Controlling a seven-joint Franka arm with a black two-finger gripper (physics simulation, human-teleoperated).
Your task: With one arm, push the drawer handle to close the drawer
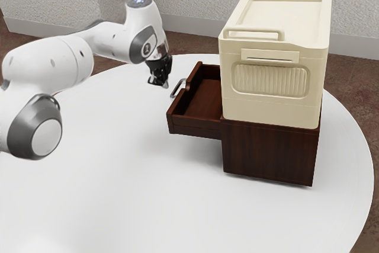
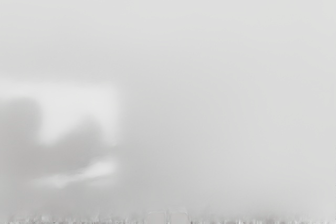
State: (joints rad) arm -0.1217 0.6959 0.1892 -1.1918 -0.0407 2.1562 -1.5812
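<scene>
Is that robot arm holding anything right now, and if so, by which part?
Nothing is held: the gripper hangs empty, just short of the drawer's metal handle, without gripping it.

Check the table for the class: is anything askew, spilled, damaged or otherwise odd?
Only the drawer stands out: it juts from the cabinet toward the exterior view's left, so it looks out of place for a task that wants it closed. The box sits upright on the cabinet, and I see no spill or damage.
</scene>
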